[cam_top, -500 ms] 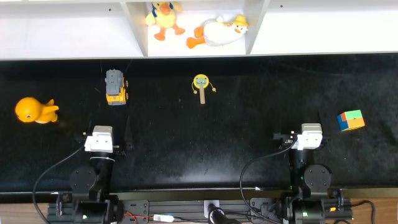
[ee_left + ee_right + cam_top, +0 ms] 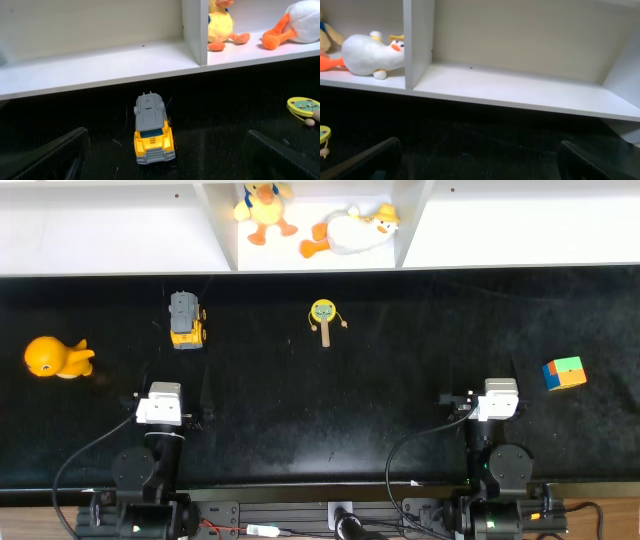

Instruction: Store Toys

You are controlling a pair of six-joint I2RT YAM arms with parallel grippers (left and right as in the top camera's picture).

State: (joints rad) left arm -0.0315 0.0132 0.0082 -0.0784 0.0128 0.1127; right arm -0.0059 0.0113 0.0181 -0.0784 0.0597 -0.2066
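The grey-and-yellow plastic toy truck (image 2: 152, 132) stood on the black table (image 2: 400, 400), near the front edge of the white shelf unit (image 2: 100, 240). It sat ahead of the left gripper (image 2: 166, 136), whose fingers were spread wide and held nothing. An orange plastic duck (image 2: 58, 358) lay far to the left. A small round rattle drum with a wooden handle (image 2: 324, 318) lay mid-table, and a multicoloured cube (image 2: 564, 373) sat at the right. The right gripper (image 2: 479, 145) was likewise wide open and empty. In the shelf's middle compartment rested a yellow plush duck (image 2: 263, 208) and a white plush duck (image 2: 350, 230).
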